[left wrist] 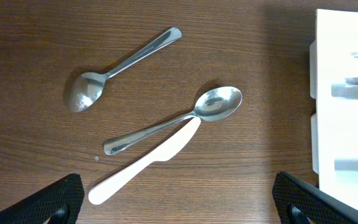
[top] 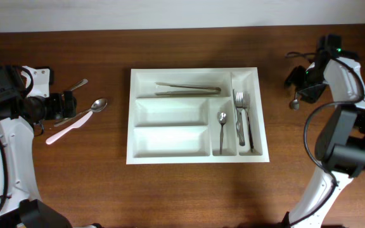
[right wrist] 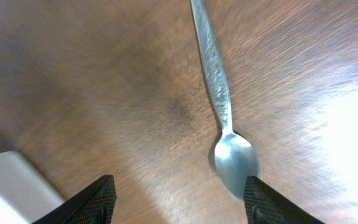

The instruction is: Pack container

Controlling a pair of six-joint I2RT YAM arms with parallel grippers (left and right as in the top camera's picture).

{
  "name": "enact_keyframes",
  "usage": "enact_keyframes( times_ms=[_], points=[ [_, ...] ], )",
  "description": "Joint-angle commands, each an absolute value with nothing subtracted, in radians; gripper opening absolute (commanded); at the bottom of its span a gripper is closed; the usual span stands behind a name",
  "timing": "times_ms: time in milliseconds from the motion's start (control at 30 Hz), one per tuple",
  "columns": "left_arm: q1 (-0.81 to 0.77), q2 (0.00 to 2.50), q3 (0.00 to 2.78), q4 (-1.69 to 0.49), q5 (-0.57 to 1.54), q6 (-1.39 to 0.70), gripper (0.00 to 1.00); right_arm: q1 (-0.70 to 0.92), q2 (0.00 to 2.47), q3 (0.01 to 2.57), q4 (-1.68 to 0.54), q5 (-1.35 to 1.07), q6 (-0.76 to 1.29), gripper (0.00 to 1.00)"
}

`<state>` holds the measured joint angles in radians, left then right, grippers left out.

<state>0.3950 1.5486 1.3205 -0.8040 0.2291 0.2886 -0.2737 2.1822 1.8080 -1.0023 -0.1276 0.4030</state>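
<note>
— Right gripper (right wrist: pixel 178 202) first: where is it sitting? 
— It is hanging over the table (top: pixel 75 183) at the far right, its fingers spread apart with nothing between them. A metal spoon (right wrist: pixel 229 155) is lying on the wood just ahead of it, bowl toward the fingertips, handle pointing away.

— And the container (top: pixel 195 158)? 
— It is resting in the middle of the table, well apart from that gripper, off to its left in the overhead view. Only a white corner is showing at the lower left edge of the right wrist view.

— What is lying in it? 
— Tongs (top: pixel 187 88) are occupying the top long compartment. One small spoon (top: pixel 222 120) is lying in the left narrow compartment and forks (top: pixel 241 104) in the right one. The other two long compartments are showing bare plastic.

— Left gripper (left wrist: pixel 179 202)? 
— It is standing wide open, gripping nothing, above the left side of the table. Beneath it are lying two more spoons (left wrist: pixel 176 118) and a white plastic knife (left wrist: pixel 145 163), whose tip is touching the nearer spoon. The container's edge is showing at the right of that wrist view, near but apart from the fingers.
</note>
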Motion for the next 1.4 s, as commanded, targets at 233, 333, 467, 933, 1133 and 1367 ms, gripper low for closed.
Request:
enact_keyframes(
  times_ms=[233, 333, 467, 933, 1133, 1367],
  points=[
    [0.398, 1.556, 1.340, -0.804, 0.240, 0.301, 0.99, -0.278, 2.069, 1.787, -1.062, 0.033, 0.492, 0.66],
    [0.398, 1.556, 1.340, -0.804, 0.240, 0.301, 0.99, -0.278, 2.070, 1.776, -1.059, 0.074, 0.486, 0.66],
    [0.398, 1.556, 1.340, -0.804, 0.240, 0.301, 0.99, -0.278, 2.075, 1.776, -1.063, 0.117, 0.394, 0.66],
    [0.398, 1.556, 1.340, -0.804, 0.240, 0.301, 0.99, -0.296, 2.127, 1.678, -1.030, -0.075, 0.289, 0.66],
    [0.398, 1.556, 1.340, -0.804, 0.240, 0.301, 0.99, -0.397, 2.136, 1.529, -0.911, -0.255, 0.304, 0.66],
    [0.398, 1.556, 1.340, -0.804, 0.240, 0.301, 0.99, -0.471, 2.136, 1.408, -0.770, -0.487, 0.201, 0.66]
  ],
)
